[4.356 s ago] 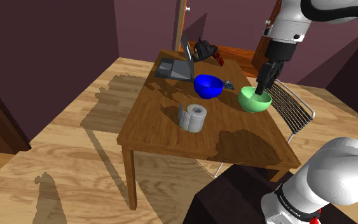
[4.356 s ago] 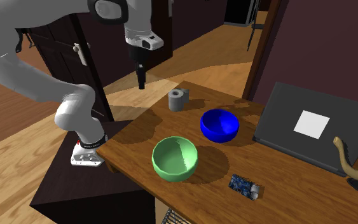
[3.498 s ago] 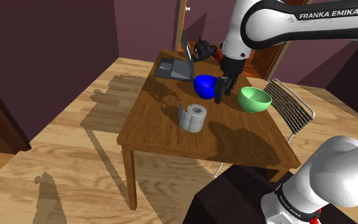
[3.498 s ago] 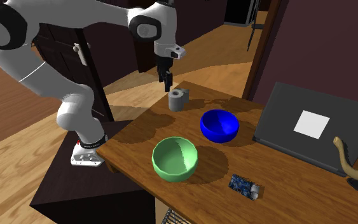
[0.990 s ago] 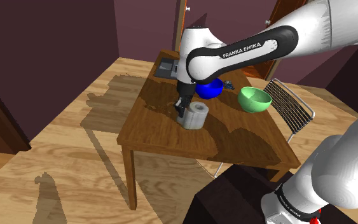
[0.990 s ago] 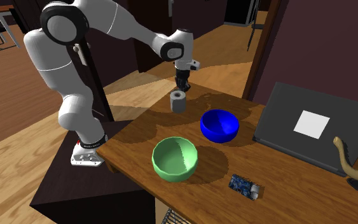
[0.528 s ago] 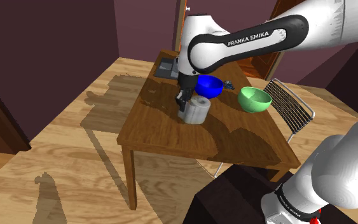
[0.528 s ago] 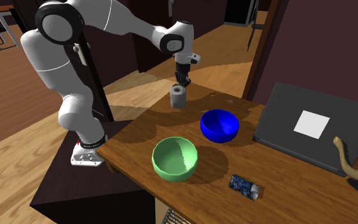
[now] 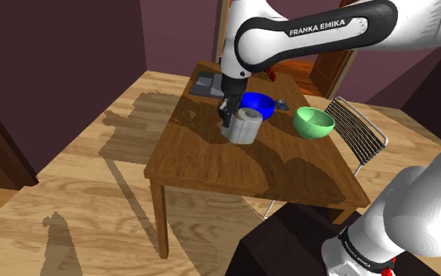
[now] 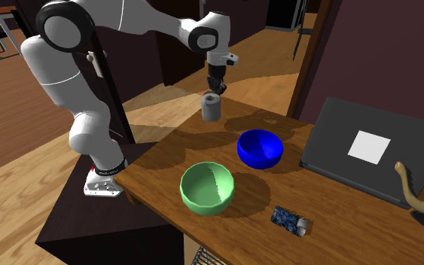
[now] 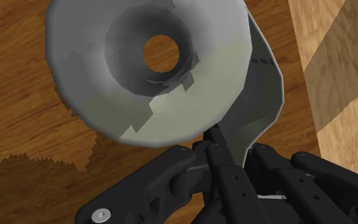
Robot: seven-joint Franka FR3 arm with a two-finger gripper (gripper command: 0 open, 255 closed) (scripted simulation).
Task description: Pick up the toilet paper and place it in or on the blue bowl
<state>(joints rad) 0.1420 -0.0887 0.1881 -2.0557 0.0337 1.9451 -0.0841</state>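
My tool (image 9: 228,115) is closed on the grey toilet paper roll (image 9: 243,126), clamping it at the edge, where a loose flap hangs off the wound body. In the wrist view my fingers (image 11: 185,167) meet on that flap, and the roll's hollow core faces the camera. The roll hangs above the wooden worktop (image 9: 211,161) without touching it, near the blue bowl (image 9: 258,105). A green bowl (image 9: 314,121) stands further along, apart from both.
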